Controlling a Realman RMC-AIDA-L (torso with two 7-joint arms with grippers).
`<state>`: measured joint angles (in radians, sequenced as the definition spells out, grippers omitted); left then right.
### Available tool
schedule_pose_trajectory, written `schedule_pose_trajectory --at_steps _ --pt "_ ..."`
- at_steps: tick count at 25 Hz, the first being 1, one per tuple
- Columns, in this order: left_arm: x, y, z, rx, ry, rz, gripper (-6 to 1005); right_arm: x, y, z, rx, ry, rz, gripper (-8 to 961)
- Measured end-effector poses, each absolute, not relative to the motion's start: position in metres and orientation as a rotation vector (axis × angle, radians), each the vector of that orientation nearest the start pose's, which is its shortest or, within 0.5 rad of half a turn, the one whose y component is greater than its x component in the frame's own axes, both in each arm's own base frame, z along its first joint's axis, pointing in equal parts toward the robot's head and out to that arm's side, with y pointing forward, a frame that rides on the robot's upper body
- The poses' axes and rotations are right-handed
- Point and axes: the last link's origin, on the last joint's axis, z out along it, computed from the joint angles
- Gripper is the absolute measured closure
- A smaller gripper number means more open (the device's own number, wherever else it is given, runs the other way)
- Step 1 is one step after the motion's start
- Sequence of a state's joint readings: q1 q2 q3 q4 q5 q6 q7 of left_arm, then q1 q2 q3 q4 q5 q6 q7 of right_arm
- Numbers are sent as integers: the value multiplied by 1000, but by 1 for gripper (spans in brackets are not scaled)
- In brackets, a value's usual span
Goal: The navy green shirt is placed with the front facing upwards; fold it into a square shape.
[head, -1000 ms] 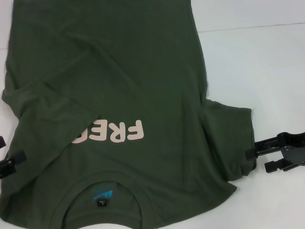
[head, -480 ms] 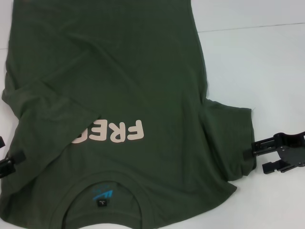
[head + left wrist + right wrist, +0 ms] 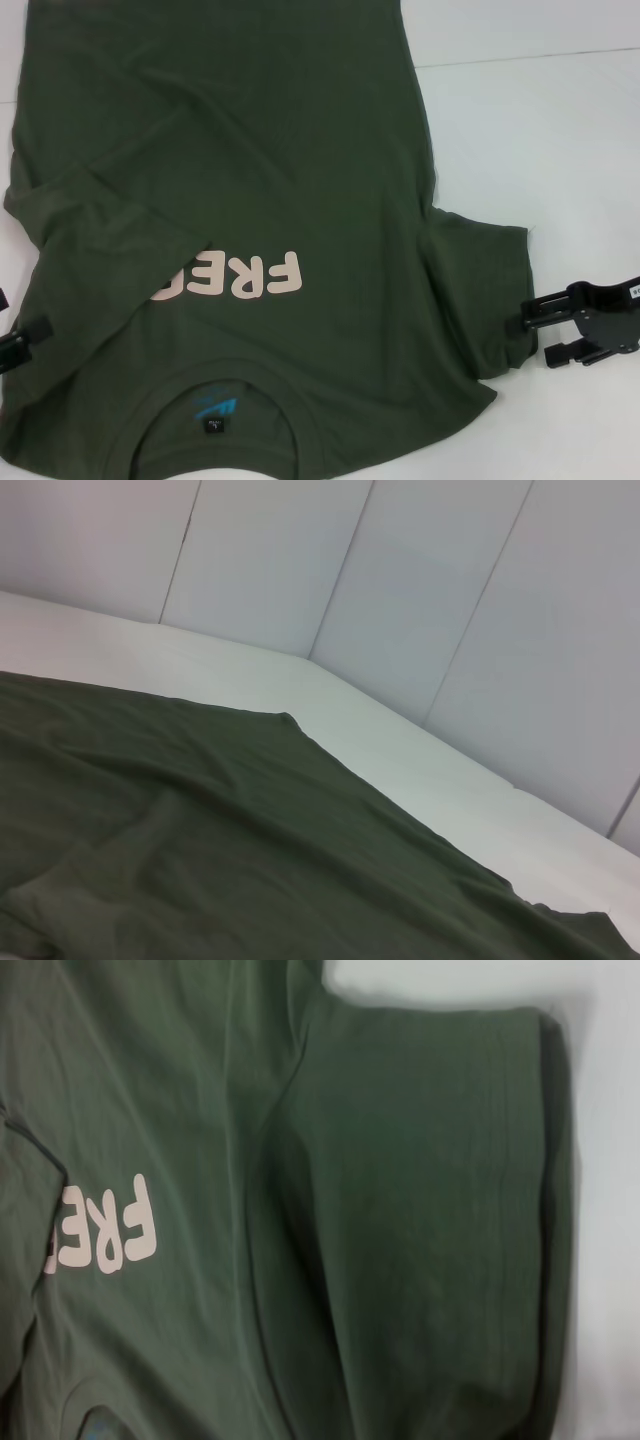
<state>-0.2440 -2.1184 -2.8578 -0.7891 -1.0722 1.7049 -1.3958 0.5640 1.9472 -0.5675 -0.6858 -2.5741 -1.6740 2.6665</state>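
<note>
White table [image 3: 560, 120], shirt [image 3: 250, 150] spread flat, collar at the near edge.
Soft, limp cotton; best hold is the sleeve hem [image 3: 515, 290]. Right gripper [image 3: 532, 335] open, empty, beside it. Left gripper [image 3: 25, 340] at the left edge, jaws unclear.

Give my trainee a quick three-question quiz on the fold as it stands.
1. True or false: the left sleeve of the shirt is already folded in over the lettering.
2. Which gripper is at the edge of the spread-out sleeve: A) left gripper, B) right gripper?
3. Fill in: the collar lies at the ___ edge of the head view.

Key: 1 true; 2 B; 3 bottom.
</note>
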Motion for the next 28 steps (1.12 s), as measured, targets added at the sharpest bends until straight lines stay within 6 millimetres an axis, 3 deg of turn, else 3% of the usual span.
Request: schedule_pose_trajectory --at_steps 28 --pt "-355 240 53 -2274 -952 -770 113 328 312 37 -1954 2334 74 78"
